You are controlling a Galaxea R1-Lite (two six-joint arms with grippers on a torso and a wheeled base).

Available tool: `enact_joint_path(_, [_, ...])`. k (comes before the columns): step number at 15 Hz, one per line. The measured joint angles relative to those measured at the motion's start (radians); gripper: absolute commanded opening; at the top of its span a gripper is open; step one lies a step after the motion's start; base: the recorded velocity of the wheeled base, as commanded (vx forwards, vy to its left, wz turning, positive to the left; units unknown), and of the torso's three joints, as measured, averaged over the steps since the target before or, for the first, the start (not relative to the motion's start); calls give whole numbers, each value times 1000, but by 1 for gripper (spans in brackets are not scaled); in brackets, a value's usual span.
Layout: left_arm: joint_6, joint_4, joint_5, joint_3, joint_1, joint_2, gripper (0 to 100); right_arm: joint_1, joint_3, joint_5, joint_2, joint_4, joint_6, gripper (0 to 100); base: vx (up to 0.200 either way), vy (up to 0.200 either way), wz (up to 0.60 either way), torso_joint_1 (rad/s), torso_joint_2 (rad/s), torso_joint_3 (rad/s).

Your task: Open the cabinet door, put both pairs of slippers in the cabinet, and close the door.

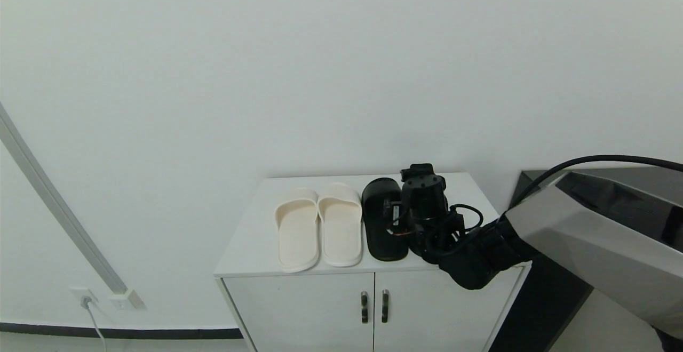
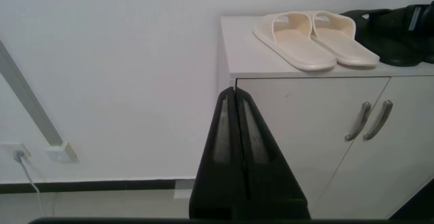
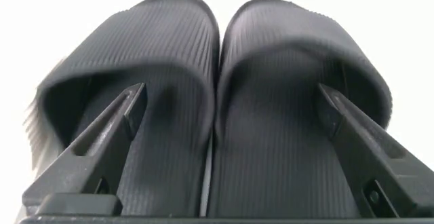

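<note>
A pair of black slippers lies on top of the white cabinet, toes toward the wall. My right gripper is low over them and hides the right-hand slipper. In the right wrist view the gripper is open, one finger inside each slipper's strap, with the two black slippers side by side between them. A pair of white slippers lies just left of the black ones. Both cabinet doors are closed. My left gripper is shut and empty, off the cabinet's left side above the level of its top.
Two vertical handles meet at the middle of the doors. A dark unit stands right of the cabinet. On the wall to the left are a slanted conduit and a socket with a cable.
</note>
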Motion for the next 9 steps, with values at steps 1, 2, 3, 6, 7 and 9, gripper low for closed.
enact_joint_path(1, [0, 0, 0, 0, 0, 0, 0, -5, -14, 0, 11, 3, 0, 100, 0, 0, 0, 0, 0, 0])
enact_joint_path(2, [0, 0, 0, 0, 0, 0, 0, -11, -39, 0, 27, 14, 0, 100, 0, 0, 0, 0, 0, 0])
enact_joint_path(3, [0, 0, 0, 0, 0, 0, 0, -16, -68, 0, 43, 19, 0, 100, 0, 0, 0, 0, 0, 0])
enact_joint_path(6, [0, 0, 0, 0, 0, 0, 0, -23, -136, 1, 90, 24, 0, 100, 0, 0, 0, 0, 0, 0])
enact_joint_path(7, [-1, 0, 0, 0, 0, 0, 0, -24, -155, 0, 103, 30, -4, 100, 0, 0, 0, 0, 0, 0])
enact_joint_path(9, [-1, 0, 0, 0, 0, 0, 0, -26, -179, 1, 119, 34, -12, 0, 0, 0, 0, 0, 0, 0])
